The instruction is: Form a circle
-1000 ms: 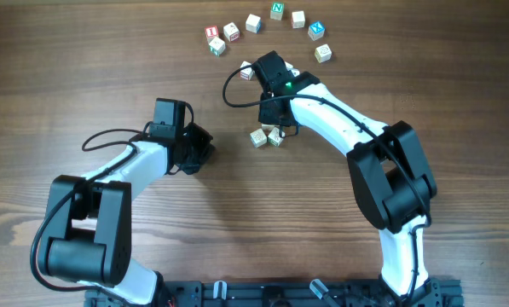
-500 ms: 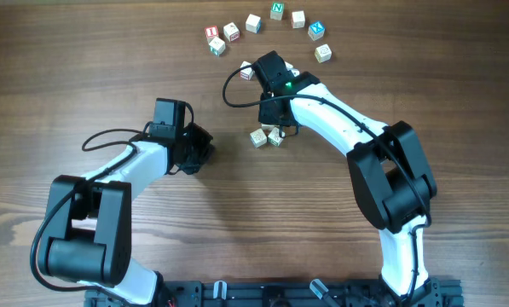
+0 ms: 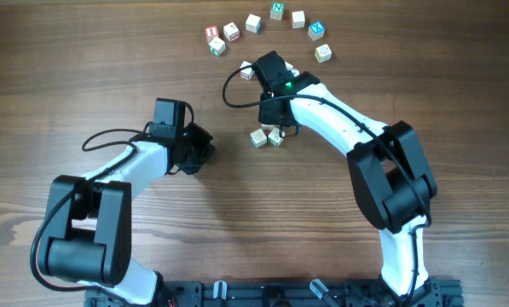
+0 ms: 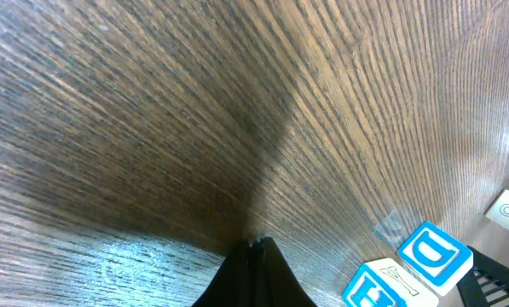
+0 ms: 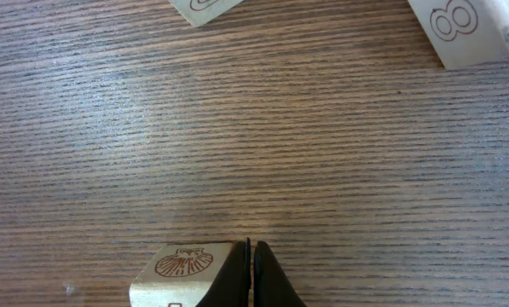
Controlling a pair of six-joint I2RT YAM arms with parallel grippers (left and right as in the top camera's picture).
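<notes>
Nothing has shifted since a second ago: my right claw (image 5: 251, 266), clenched empty, rests with the shell-marked cube (image 5: 184, 271) just beside its tip, the unfinished arc of cubes (image 3: 277, 10) lying farther up the tabletop (image 3: 83, 68), and my left claw (image 4: 255, 260), also clenched empty, stands well apart.

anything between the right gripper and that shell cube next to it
Nothing visible does. In the right wrist view the shell cube lies directly beside the shut right gripper, with no gap showing between them. The 8 cube lies well beyond, out of the way.
</notes>
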